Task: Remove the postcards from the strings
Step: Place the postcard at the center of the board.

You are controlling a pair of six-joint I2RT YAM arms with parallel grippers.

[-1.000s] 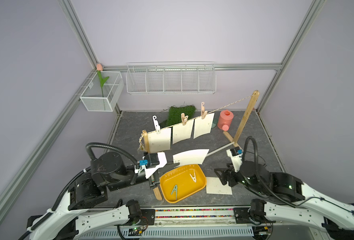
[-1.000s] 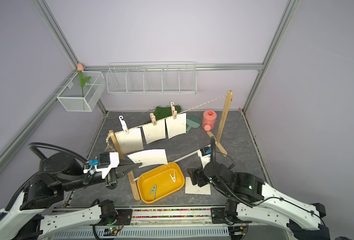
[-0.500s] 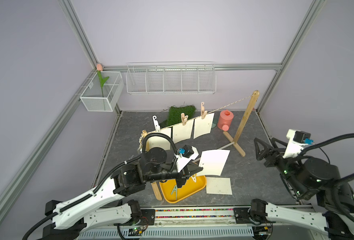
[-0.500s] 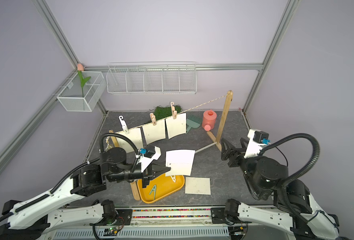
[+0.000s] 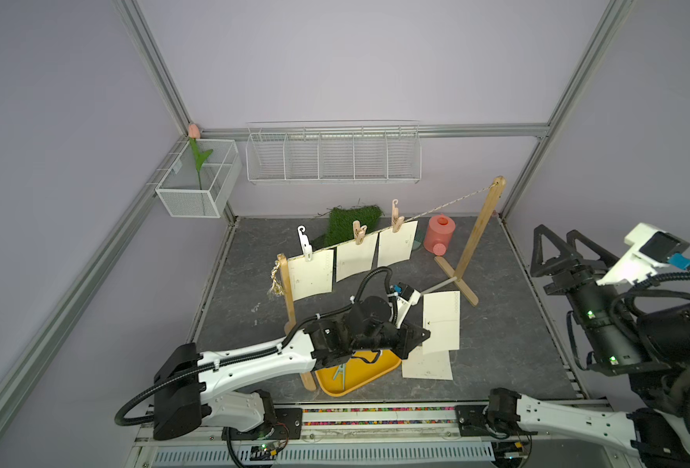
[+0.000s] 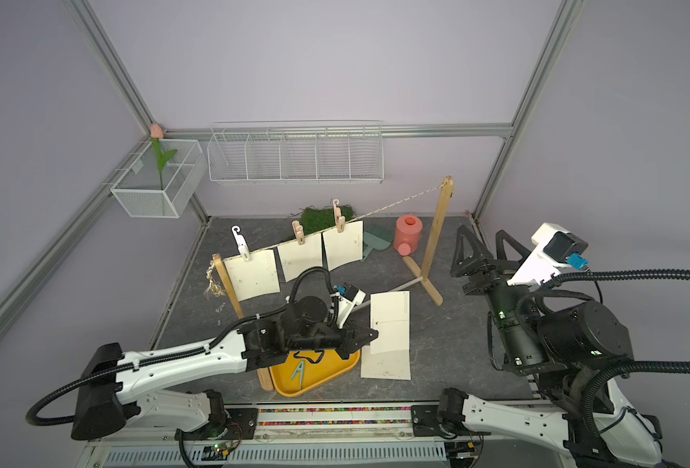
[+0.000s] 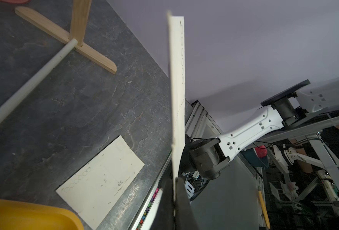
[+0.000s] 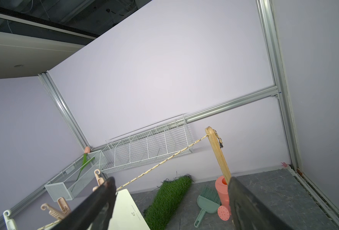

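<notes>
Left wrist view shows a cream-white rectangular postcard (image 7: 177,89) pinched by one edge in the clamped left gripper (image 7: 174,185), above a second postcard (image 7: 103,179) lying flat at the near edge of the dark grey tabletop (image 7: 75,103); the top views show three pegged postcards (image 5: 354,261) hanging on the twisted beige rope (image 5: 448,202) farther back and the right gripper (image 5: 556,231) gaping wide, empty.

**In both top views,** the left arm (image 5: 254,360) covers part of the yellow tray (image 5: 359,379) and a lower stretch of the near wooden post (image 5: 286,283). Print on the 3 hanging postcards (image 5: 310,275) is too small to read. **Right wrist view:** 1 postcard (image 8: 128,211) is cut off at 6 o'clock.
</notes>
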